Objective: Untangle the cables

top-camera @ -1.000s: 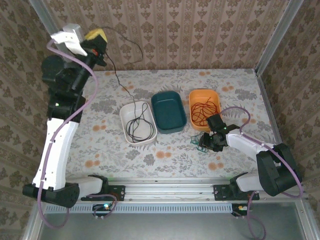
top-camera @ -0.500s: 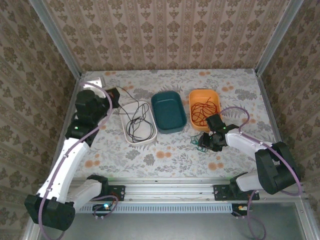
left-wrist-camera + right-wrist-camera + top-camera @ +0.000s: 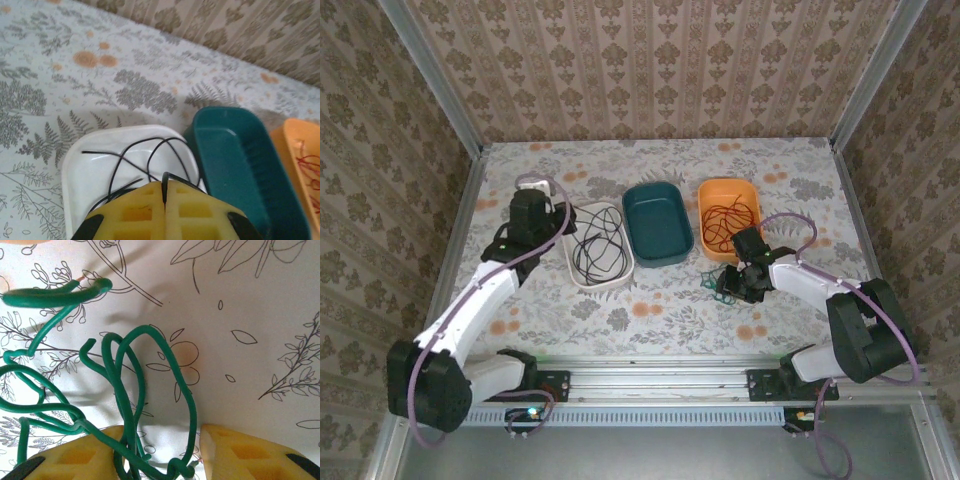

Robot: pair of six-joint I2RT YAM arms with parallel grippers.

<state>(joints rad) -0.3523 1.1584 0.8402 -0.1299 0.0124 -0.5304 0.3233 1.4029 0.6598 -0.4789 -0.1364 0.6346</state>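
The left end effector, pressed together, pinches the black cable above the white tray. The right end effector stands spread astride the green cable on the surface.

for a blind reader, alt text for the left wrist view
Left end effector, shut on a black cable, above a white tray holding the cable's loops. A teal tray and an orange tray sit beside it on floral cloth.
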